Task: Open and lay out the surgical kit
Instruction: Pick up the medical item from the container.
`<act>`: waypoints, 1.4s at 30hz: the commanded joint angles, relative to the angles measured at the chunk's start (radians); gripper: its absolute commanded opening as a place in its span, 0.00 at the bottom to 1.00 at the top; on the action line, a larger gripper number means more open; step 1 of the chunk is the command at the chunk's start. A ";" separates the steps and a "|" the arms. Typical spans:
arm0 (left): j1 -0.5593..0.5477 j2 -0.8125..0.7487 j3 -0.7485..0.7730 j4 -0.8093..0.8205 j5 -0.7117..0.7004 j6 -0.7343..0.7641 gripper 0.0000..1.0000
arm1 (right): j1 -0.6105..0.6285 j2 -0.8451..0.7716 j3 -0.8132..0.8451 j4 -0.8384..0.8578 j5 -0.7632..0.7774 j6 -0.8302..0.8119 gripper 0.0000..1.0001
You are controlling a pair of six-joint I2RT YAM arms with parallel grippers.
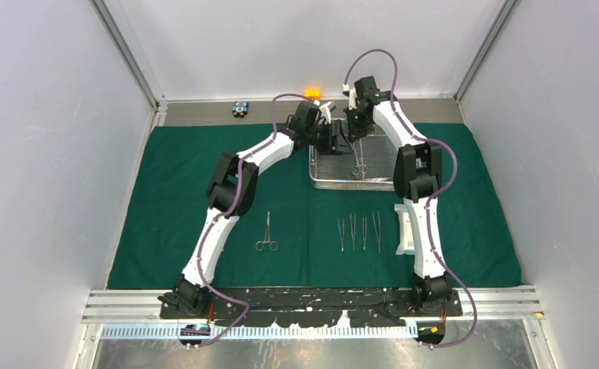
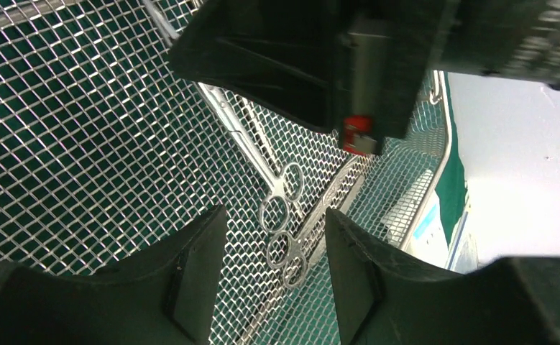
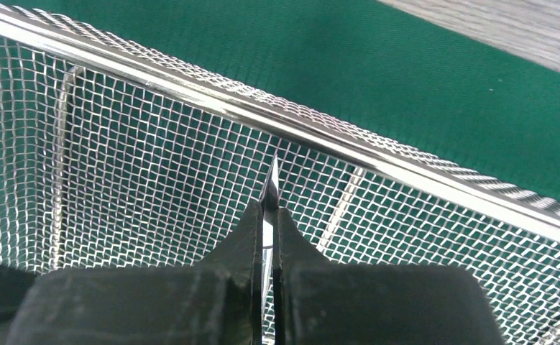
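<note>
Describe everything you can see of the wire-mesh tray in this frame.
The wire-mesh tray is rectangular and shallow and looks like silver metal. Its floor and walls are open diamond mesh under a solid bright rim. It sits flat on the green cloth, toward the cloth's far edge. Two ring-handled instruments lie inside. The right claw reaches in, shut on the thin tip of one. The open left claw hangs above the rings.
</note>
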 commanded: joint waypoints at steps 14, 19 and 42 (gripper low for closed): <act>-0.021 0.128 0.169 0.059 -0.022 0.012 0.56 | -0.011 -0.155 -0.017 0.069 -0.037 0.043 0.00; -0.023 0.181 0.234 0.075 -0.033 0.013 0.58 | -0.011 -0.163 -0.025 0.067 -0.043 0.047 0.01; -0.025 0.233 0.233 0.303 0.043 -0.154 0.14 | -0.010 -0.164 -0.027 0.066 -0.045 0.048 0.01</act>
